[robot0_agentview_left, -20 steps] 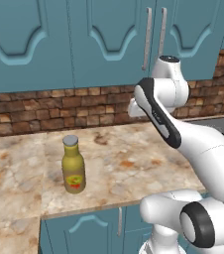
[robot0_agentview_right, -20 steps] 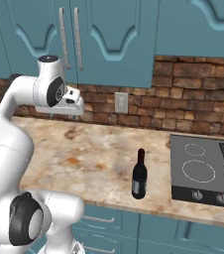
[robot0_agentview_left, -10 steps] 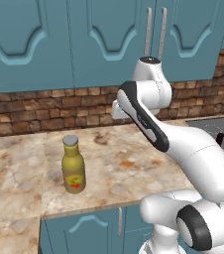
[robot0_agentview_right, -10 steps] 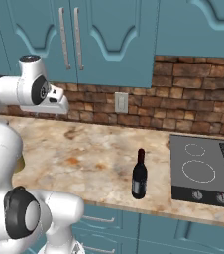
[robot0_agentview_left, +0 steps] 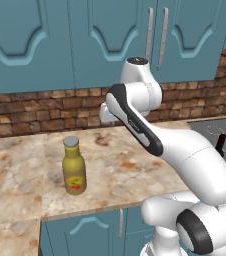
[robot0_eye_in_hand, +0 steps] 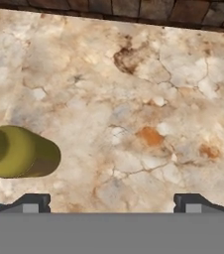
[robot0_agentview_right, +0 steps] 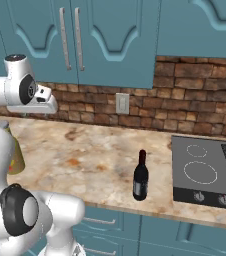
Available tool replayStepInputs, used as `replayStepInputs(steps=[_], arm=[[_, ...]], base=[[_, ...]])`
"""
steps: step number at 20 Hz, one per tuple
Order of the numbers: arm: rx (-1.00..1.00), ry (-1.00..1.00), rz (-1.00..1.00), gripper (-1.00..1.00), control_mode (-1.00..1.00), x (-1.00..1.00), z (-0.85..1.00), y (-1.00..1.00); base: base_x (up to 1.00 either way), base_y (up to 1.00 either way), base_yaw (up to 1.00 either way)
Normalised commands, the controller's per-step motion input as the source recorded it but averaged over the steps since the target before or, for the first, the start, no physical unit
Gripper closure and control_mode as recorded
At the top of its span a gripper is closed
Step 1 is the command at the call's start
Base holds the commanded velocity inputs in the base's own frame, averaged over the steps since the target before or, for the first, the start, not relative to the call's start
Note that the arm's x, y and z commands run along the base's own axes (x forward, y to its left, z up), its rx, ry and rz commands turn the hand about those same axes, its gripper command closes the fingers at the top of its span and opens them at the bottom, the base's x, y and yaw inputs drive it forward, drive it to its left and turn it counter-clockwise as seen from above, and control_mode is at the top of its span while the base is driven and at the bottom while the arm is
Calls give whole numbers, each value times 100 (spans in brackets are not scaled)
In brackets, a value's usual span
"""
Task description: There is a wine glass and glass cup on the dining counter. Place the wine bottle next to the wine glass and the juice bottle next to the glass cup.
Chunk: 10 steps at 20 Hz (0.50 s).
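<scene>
The olive-yellow juice bottle [robot0_agentview_left: 74,167] with its grey cap stands upright near the front of a marbled counter [robot0_agentview_left: 120,165]; it lies at the lower left of the hand view [robot0_eye_in_hand: 15,151] and peeks from behind the arm [robot0_agentview_right: 15,156]. The dark wine bottle [robot0_agentview_right: 141,176] stands near the counter's front edge, left of the cooktop, and is partly hidden behind the arm [robot0_agentview_left: 221,146]. My gripper [robot0_eye_in_hand: 111,203] hangs open above the counter, up and to the right of the juice bottle [robot0_agentview_left: 104,120] [robot0_agentview_right: 46,113], holding nothing. The wine glass, glass cup and dining counter are out of view.
A black cooktop [robot0_agentview_right: 207,175] is set into the counter's right end. A brick backsplash [robot0_agentview_right: 150,112] with a wall outlet [robot0_agentview_right: 121,103] runs behind, under teal wall cabinets [robot0_agentview_left: 85,45]. The counter turns a corner at the left front [robot0_agentview_left: 10,225].
The arm has swung left over the counter, carrying the open hand towards the juice bottle's side. Both bottles stand where they were.
</scene>
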Motion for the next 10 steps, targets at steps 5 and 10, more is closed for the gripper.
replayStepInputs(steps=[5,10], arm=[[0,0,9,-100,-100,-1,4,29],[0,0,10,-100,-100,0,4,30]], base=[[0,0,0],[0,0,0]])
